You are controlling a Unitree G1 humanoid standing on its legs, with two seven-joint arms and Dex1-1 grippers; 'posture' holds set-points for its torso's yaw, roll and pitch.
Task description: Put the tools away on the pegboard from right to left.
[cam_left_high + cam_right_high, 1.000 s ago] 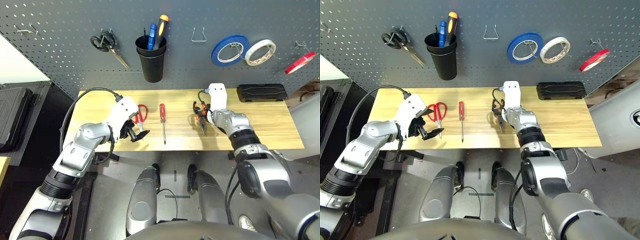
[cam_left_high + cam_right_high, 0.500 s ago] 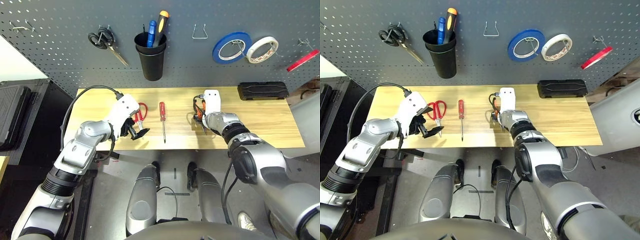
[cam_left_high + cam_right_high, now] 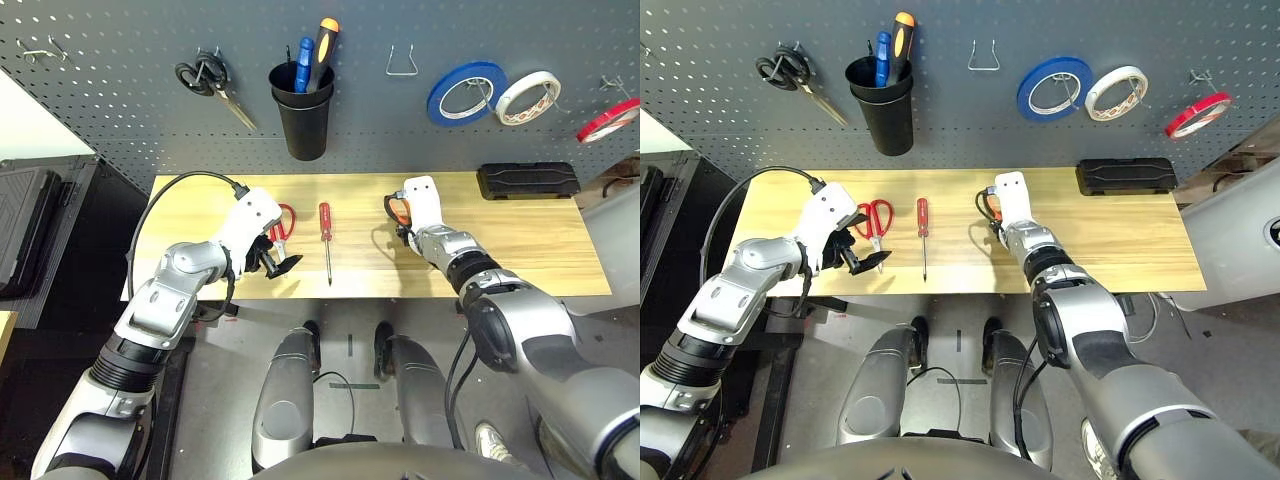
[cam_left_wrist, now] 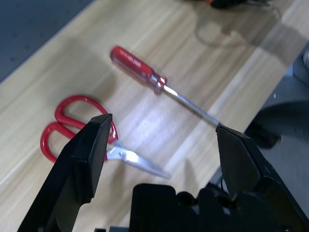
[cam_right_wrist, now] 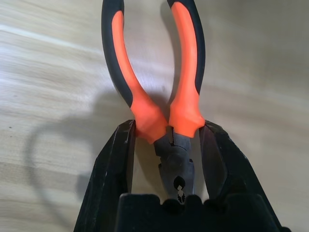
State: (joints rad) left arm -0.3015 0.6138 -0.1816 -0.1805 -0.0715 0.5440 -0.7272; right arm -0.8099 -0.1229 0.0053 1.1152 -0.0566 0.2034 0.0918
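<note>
Two black fingers of the right gripper (image 5: 166, 145) are clenched on the pliers (image 5: 159, 92), pressing from both sides where the orange grips meet the dark metal head. The handles spread away from the fingers over the light wooden table (image 3: 520, 240), and the head sits between the fingers close to the gripper's base. In the head views the right gripper sits low over the middle of the table, with an orange handle end poking out beside its white housing.

The left gripper (image 4: 164, 140) hangs over the table's left part with its fingers spread wide and nothing between them. Under it lie the red scissors (image 4: 82, 130), blades closed and flat on the wood, and just beside them the screwdriver (image 3: 325, 240) with its red handle toward the pegboard (image 3: 130, 110) and its thin shaft toward the near edge. Scissors and screwdriver lie apart.

On the pegboard behind the table, the thin red tape ring (image 3: 607, 119) hangs on a hook at the far right. Left of it hang a white tape roll (image 3: 526, 97) and a blue tape roll (image 3: 463, 93), then a bare wire hook (image 3: 402, 62), a black cup (image 3: 303, 117) holding two tools, and black scissors (image 3: 208, 82). A black case (image 3: 526, 181) lies at the back right of the table.
</note>
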